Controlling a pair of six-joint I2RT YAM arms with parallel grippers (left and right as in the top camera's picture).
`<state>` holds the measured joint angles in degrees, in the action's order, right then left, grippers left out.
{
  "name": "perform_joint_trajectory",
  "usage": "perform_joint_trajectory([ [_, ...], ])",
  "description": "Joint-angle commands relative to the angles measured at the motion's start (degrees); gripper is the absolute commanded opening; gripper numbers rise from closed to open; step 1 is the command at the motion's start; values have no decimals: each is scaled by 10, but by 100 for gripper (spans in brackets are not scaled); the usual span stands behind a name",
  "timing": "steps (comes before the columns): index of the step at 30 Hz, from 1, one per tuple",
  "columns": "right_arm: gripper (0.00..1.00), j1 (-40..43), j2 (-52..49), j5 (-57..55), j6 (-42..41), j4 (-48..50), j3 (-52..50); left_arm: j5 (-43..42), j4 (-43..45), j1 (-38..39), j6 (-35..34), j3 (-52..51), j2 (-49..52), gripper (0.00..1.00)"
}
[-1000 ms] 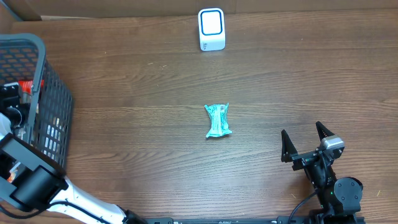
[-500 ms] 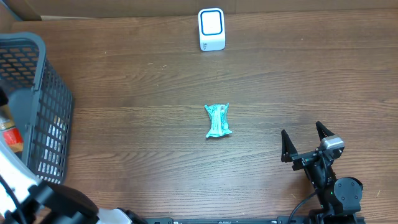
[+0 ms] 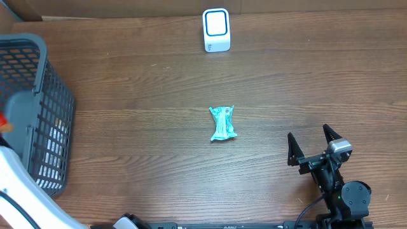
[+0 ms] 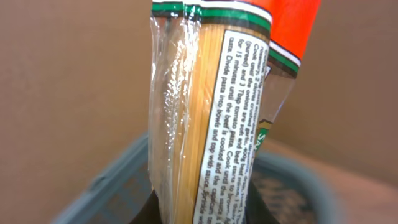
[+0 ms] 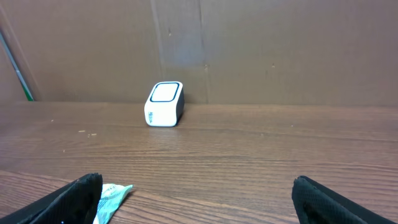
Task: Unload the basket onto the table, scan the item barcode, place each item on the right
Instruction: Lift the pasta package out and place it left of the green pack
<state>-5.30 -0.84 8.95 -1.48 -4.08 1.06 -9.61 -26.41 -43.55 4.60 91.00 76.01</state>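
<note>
Left gripper (image 4: pixel 202 218) clenched on the spaghetti pack (image 4: pixel 211 106), upright above the basket (image 3: pixel 38 83) at 9 o'clock; basket contents unclear through its mesh; right gripper (image 3: pixel 313 145) spread wide, empty, at 5 o'clock; scanner (image 3: pixel 216 29) at 12 o'clock.
</note>
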Motion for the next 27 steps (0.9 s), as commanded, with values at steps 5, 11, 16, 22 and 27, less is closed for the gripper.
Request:
perform_joint_trajectory([
  [5, 100, -3, 7, -4, 0, 2, -6, -61, -114, 148, -231, 15, -59, 4],
  [11, 100, -3, 7, -3, 0, 2, -6, -56, -252, 336, -243, 0, -32, 4],
  [16, 100, -3, 7, -3, 0, 2, -6, 22, -305, 475, -247, -38, 27, 4],
  [22, 100, -3, 7, -3, 0, 2, -6, 58, -263, 574, -332, -104, 141, 4],
  [27, 100, -3, 7, -3, 0, 2, -6, 50, -215, 615, -377, -122, 247, 4],
])
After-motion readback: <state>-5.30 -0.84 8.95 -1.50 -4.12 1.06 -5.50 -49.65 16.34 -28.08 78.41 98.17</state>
